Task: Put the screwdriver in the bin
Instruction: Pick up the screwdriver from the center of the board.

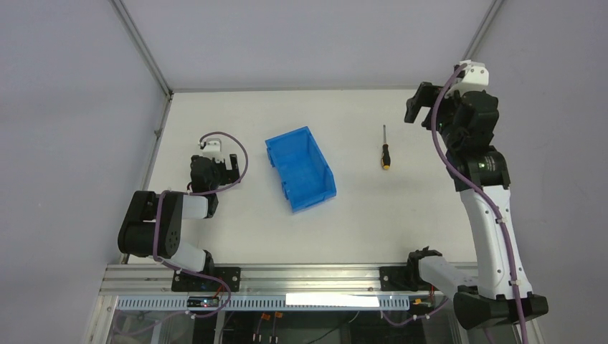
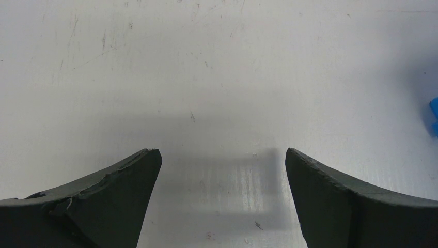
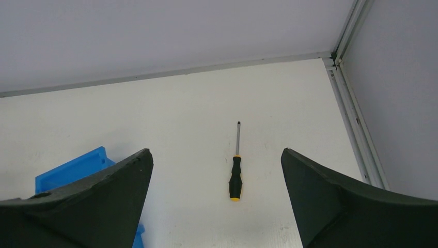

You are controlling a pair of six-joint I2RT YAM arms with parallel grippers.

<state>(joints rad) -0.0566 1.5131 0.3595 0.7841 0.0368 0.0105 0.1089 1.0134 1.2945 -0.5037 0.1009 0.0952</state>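
Note:
The screwdriver point(image 1: 385, 152), with a thin metal shaft and a black-and-yellow handle, lies flat on the white table point(image 1: 358, 215), right of the bin and with its tip pointing away. The blue bin point(image 1: 301, 168) stands mid-table, turned at an angle. My right gripper point(image 1: 420, 106) is open and empty, held high to the right of the screwdriver. In the right wrist view the screwdriver point(image 3: 235, 175) lies between and beyond the open fingers point(image 3: 103, 201), with the bin's corner point(image 3: 72, 170) at the left. My left gripper point(image 1: 215, 166) is open and empty, low over the table left of the bin.
Grey walls with metal frame rails point(image 1: 147, 57) enclose the table at the back and sides. In the left wrist view, bare table lies under the gripper point(image 2: 222, 155) and a sliver of the bin point(image 2: 433, 116) shows at the right edge. The arm bases sit on the near rail point(image 1: 301, 276).

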